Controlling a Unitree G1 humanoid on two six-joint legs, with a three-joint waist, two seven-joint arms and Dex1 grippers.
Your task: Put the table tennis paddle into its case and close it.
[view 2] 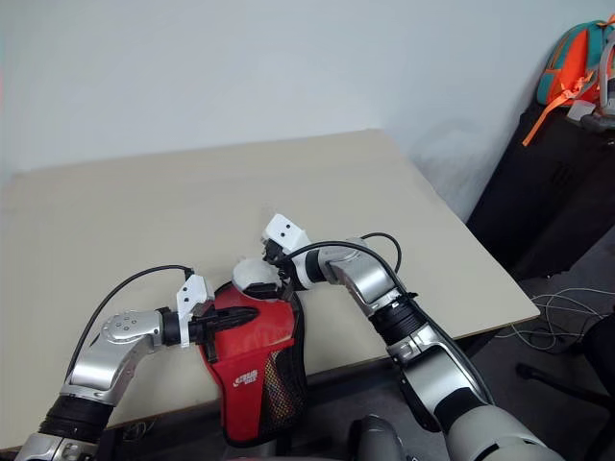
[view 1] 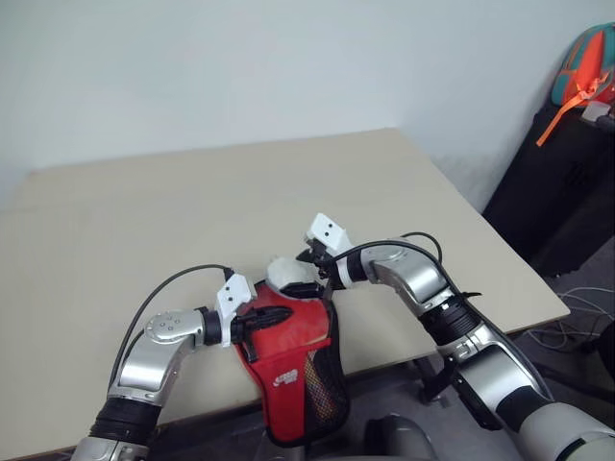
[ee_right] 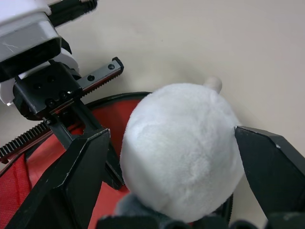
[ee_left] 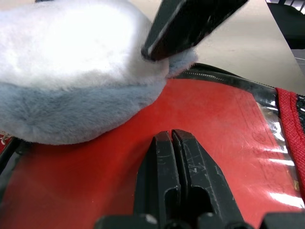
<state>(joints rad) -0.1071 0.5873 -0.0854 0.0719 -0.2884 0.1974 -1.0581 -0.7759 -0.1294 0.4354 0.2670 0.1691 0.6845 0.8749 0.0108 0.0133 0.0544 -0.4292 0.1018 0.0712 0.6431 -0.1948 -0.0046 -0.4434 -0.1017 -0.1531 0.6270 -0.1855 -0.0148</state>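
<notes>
- The paddle-shaped soft case (view 1: 293,360), red face with a black mesh pocket, clear panel and black zip rim, lies at the near edge of the beige table (view 1: 144,221), its lower part hanging off that edge.
- A round white-and-grey plush wad (view 1: 286,272) sits on the case's far end, toward the table's middle.
- The left gripper (view 1: 274,317) has its two black fingers pressed together, tips flat on the red face, seemingly pinning the case rather than gripping it.
- The right gripper (ee_right: 176,157) stands spread wide, one finger on either side of the plush wad, with a gap showing only at the left finger.
- The red-faced paddle cannot be told apart; whether it is already inside the case is not visible.
- Step in hand, as a judgement: clearing the plush off the case before the zip can be worked. The next move calls for closing the right fingers on the wad and lifting it away while the left keeps the case from sliding off the edge.
- The right wrist view shows the straddle and the gap; the left wrist view shows the clear panel's sheen and the zip teeth (ee_left: 209,76); the head views alone show the overhang.
</notes>
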